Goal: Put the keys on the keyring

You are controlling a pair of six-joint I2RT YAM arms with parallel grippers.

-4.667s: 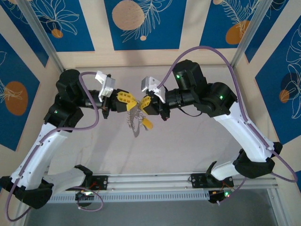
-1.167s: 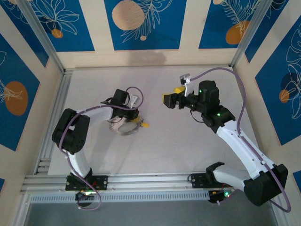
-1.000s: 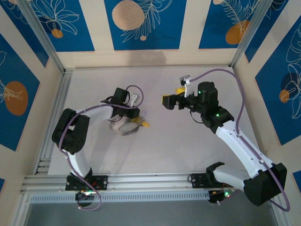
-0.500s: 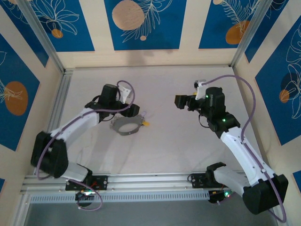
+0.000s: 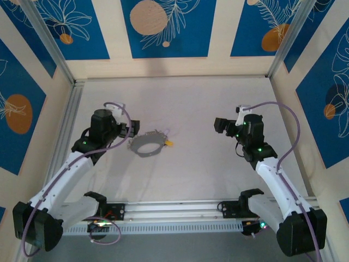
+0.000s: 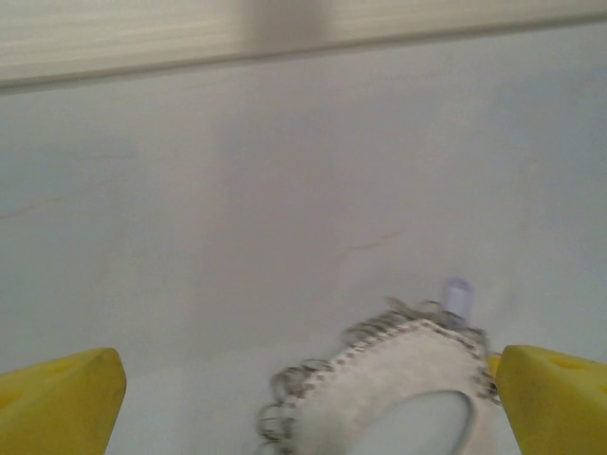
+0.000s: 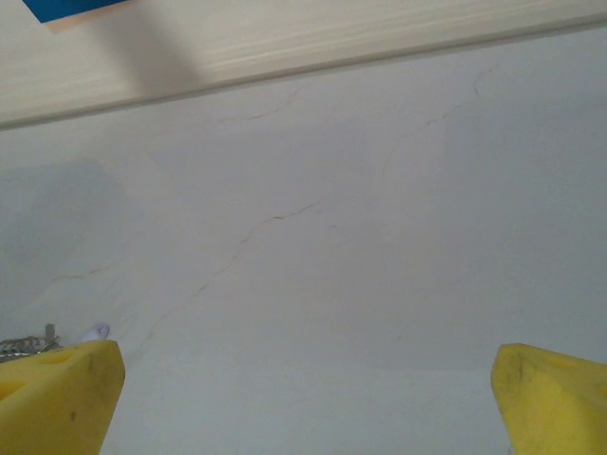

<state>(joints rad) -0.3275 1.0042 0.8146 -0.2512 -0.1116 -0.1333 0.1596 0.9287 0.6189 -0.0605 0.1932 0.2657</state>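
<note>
Left tool (image 5: 128, 132) sits at the middle left of the top picture. Its two fingers are spread wide and there is nothing in them. Just to its right, the keyring (image 5: 146, 146) lies flat on the pale worktop (image 5: 191, 103). It is a grey hoop with small silvery keys (image 5: 155, 132) along its top edge. A yellow tag (image 5: 169, 144) sticks out on the hoop's right side. The lilac key (image 5: 166, 131) pokes out at the hoop's upper right. The right tool (image 5: 219, 125) is at the middle right, well apart from the keyring. It is spread wide too and holds nothing.

In the left wrist picture, two yellow fingers (image 6: 62, 398) show in the bottom corners, far from each other. The keyring (image 6: 379, 374) lies between them at the bottom of the frame. Little curly silver keys (image 6: 285, 403) sit round its left edge, a bit blurry. The lilac key (image 6: 457, 296) stands at the top of the hoop.

In the right wrist picture, two yellow fingers (image 7: 57, 398) sit in the bottom corners with bare worktop (image 7: 313, 284) between them. At the lower left of the frame, just above one finger, a bit of the silver keys (image 7: 24, 343) and the lilac key (image 7: 95, 332) peek in. A pale wooden strip (image 7: 285, 43) runs along the top.
</note>
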